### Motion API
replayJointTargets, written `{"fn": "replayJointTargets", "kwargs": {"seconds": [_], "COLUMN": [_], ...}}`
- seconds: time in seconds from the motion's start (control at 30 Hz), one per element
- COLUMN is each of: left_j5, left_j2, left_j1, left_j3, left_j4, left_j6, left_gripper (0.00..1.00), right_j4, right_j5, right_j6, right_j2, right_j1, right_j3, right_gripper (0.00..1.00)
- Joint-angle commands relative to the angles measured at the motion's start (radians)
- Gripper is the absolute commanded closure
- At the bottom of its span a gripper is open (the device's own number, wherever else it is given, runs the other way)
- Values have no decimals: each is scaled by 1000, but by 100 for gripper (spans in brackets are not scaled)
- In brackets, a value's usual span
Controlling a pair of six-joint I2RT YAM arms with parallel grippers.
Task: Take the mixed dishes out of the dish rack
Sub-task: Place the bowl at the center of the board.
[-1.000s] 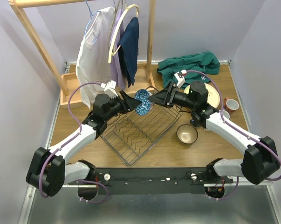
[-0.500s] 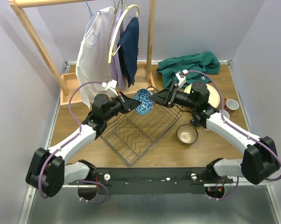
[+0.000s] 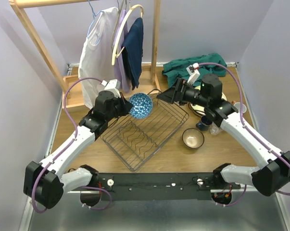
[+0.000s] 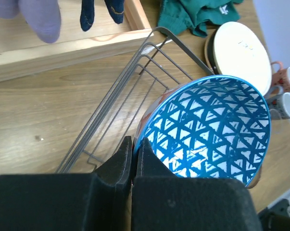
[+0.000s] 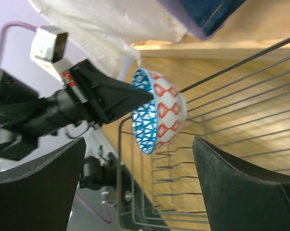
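Clamping the patterned bowl (image 3: pixel 140 105) by its rim, the left gripper (image 3: pixel 127 108) holds it above the dish rack (image 3: pixel 145 137); the right gripper (image 3: pixel 170 96) gapes empty. Rack seems otherwise bare.

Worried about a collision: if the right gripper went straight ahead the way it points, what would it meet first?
Probably the blue-and-white patterned bowl pinched by the left gripper; depth is unclear.

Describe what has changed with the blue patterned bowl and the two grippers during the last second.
The left gripper closed on the rim of the blue-and-white bowl and now holds it alone over the dish rack, turned more face-up. The right gripper let go, opened wide and drew back to the right. The rack and the brown bowl on the table stayed put.
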Motion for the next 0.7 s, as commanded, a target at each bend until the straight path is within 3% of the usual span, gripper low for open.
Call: {"fn": "replayJointTargets", "kwargs": {"seconds": [0.0, 0.13, 0.37, 0.67], "left_j5": [-174, -306, -416, -466], "left_j2": [1, 51, 160, 246], "left_j1": [-71, -167, -278, -358], "left_j3": [111, 216, 348, 453], "left_j4": [-125, -210, -303, -359], "left_j6": [99, 143, 168, 186], "left_gripper": [100, 100, 100, 100], "right_j4": [-280, -377, -457, -516], "right_j5": [159, 228, 303, 397], "right_j6": [-156, -202, -240, -282], "right_j2": [-3, 20, 53, 119], "right_j1": [0, 2, 27, 96], "right_j3": [116, 180, 222, 262], "right_gripper": [2, 3, 8, 28]}}
